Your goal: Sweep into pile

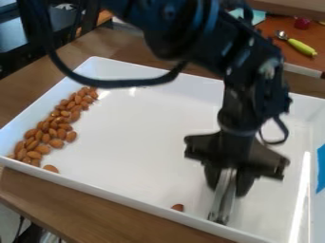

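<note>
White tray (152, 128) of almonds (54, 126), wooden table (76, 204), spoon (296, 43) behind

The desk (63, 204) is brown, grained wood. Beyond its left part stands dark furniture (25, 52), a bluish sheen of light on its top. Past the desk's far right side lies an orange-brown surface (273, 26) with a pale edge (302, 70). Below the desk's near-left edge, a pale grey patch shows, too little to identify.
</note>
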Controlling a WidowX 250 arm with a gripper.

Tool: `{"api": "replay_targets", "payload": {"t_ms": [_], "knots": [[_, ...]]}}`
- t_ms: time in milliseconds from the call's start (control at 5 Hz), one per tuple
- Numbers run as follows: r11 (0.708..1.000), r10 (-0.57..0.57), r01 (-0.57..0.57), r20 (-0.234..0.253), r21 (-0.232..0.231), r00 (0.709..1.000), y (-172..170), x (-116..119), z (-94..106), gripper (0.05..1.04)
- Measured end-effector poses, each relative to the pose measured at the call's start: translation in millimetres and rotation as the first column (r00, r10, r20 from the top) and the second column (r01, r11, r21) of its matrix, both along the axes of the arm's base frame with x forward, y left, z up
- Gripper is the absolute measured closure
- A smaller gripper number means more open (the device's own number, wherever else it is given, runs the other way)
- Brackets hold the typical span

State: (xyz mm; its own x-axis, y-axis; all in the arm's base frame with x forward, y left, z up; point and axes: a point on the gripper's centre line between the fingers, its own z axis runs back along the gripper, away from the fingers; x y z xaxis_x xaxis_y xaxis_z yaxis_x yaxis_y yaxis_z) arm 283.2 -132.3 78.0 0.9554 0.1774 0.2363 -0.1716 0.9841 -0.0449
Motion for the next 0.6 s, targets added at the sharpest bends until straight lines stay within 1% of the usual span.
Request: {"api": "replay_targets", "payload": {"t_ms": [200, 400, 600], "knots": [[1.000, -0.030, 0.030, 0.017, -0.003, 0.999, 6, -5, -1.8, 0.702], [0.999, -0.036, 0.036, 0.010, 0.001, 0.999, 26, -13, -2.1, 0.702], [1.000, -0.021, 0.021, 0.002, 0.008, 1.000, 58, -21, -1.6, 0.702]]}}
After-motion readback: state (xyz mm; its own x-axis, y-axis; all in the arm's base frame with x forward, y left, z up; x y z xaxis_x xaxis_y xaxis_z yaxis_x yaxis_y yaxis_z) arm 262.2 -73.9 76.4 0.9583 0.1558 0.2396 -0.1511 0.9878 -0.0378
